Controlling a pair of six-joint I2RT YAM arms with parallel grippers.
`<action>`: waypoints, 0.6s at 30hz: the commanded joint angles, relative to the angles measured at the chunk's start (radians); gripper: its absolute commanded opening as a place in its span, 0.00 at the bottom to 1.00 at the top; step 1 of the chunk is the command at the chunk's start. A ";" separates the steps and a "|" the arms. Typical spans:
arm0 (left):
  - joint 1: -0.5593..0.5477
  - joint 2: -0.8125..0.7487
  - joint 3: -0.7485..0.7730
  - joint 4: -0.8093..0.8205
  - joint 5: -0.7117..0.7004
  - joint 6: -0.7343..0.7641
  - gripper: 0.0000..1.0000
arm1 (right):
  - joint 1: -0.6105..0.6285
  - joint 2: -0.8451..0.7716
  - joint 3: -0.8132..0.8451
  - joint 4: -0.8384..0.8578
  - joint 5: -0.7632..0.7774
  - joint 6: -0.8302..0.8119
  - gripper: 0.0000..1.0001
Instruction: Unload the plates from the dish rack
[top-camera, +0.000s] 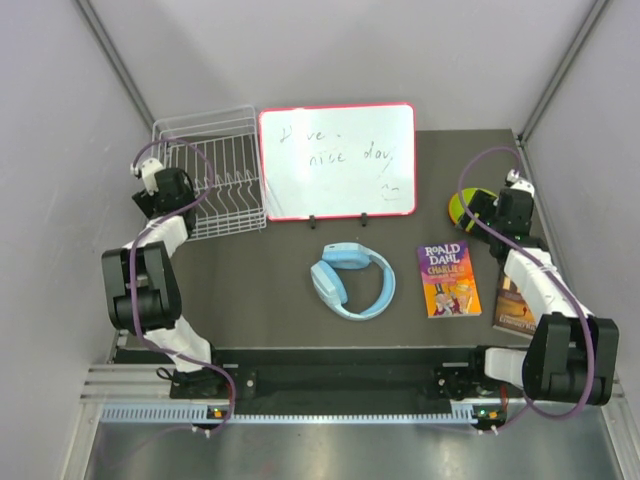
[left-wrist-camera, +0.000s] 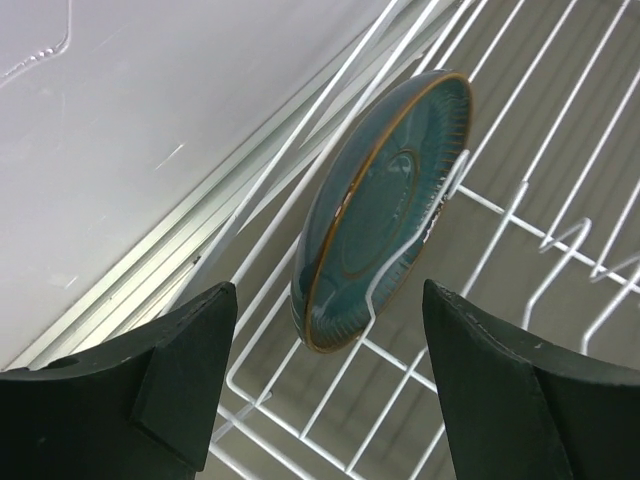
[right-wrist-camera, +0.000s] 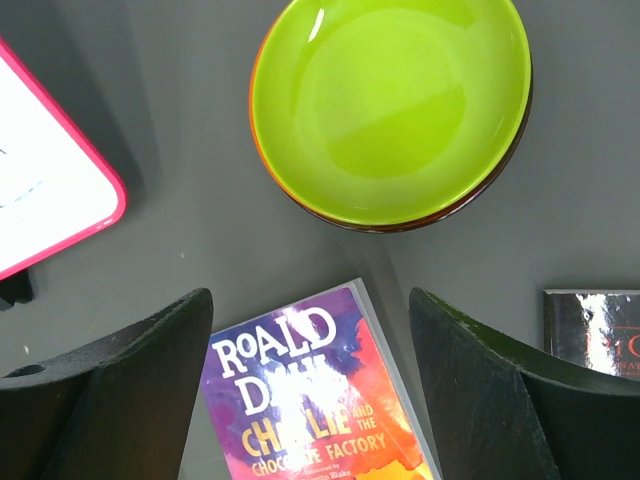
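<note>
The white wire dish rack (top-camera: 215, 170) stands at the back left. In the left wrist view a teal plate (left-wrist-camera: 385, 210) with a brown rim stands on edge between the rack's wires (left-wrist-camera: 399, 361), leaning toward the wall. My left gripper (left-wrist-camera: 328, 310) is open over the rack's left end; its fingers straddle the plate's lower rim without touching it. A lime-green plate (right-wrist-camera: 390, 100) with a dark underside lies flat on the table at the right. My right gripper (right-wrist-camera: 310, 300) hangs open over its near edge, holding nothing.
A red-framed whiteboard (top-camera: 338, 160) stands beside the rack. Blue headphones (top-camera: 350, 280) lie mid-table. A Roald Dahl book (top-camera: 448, 278) and a second book (top-camera: 515, 305) lie at the right. Grey walls close in on both sides.
</note>
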 joint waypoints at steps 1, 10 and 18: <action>0.008 0.024 0.023 0.085 -0.043 -0.021 0.78 | 0.007 0.018 -0.002 0.043 -0.012 -0.015 0.79; 0.011 0.021 -0.008 0.148 -0.069 -0.029 0.71 | 0.007 0.038 -0.005 0.046 -0.029 -0.015 0.78; 0.026 0.092 0.042 0.147 -0.035 -0.076 0.58 | 0.007 0.058 -0.002 0.046 -0.029 -0.018 0.78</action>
